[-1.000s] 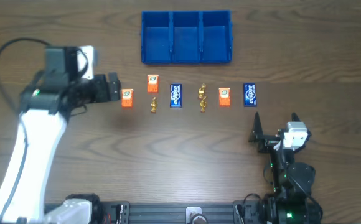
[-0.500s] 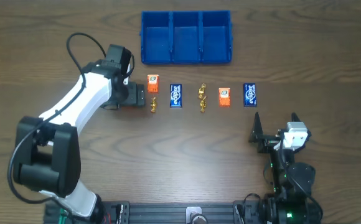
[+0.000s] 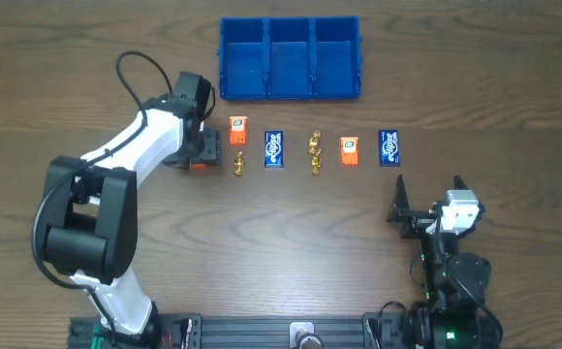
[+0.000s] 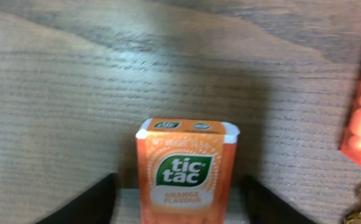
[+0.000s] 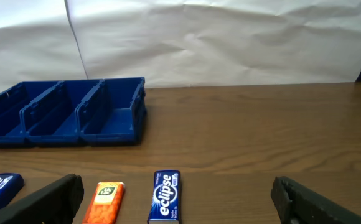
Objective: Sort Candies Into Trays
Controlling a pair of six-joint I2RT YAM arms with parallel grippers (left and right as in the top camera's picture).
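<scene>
An orange candy box [image 4: 185, 174] lies on the wooden table between the fingers of my left gripper [image 4: 177, 180], which stands open around it, a gap showing on both sides. From above, that gripper [image 3: 203, 153] covers most of the box at the row's left end. Along the row lie another orange box [image 3: 237, 129], a gold candy [image 3: 239, 163], a blue pack [image 3: 274, 147], two gold candies [image 3: 315, 153], an orange box [image 3: 349, 150] and a blue pack [image 3: 390, 147]. My right gripper [image 3: 426, 197] stands open near the table's front, apart from the candies.
A blue tray [image 3: 290, 95] with three compartments sits at the back behind the row, also seen as the tray [image 5: 62, 115] in the right wrist view. Bare wood stretches on both sides and in front of the candies.
My left arm has swung right and brought its gripper down around the leftmost orange box. The right arm has kept still.
</scene>
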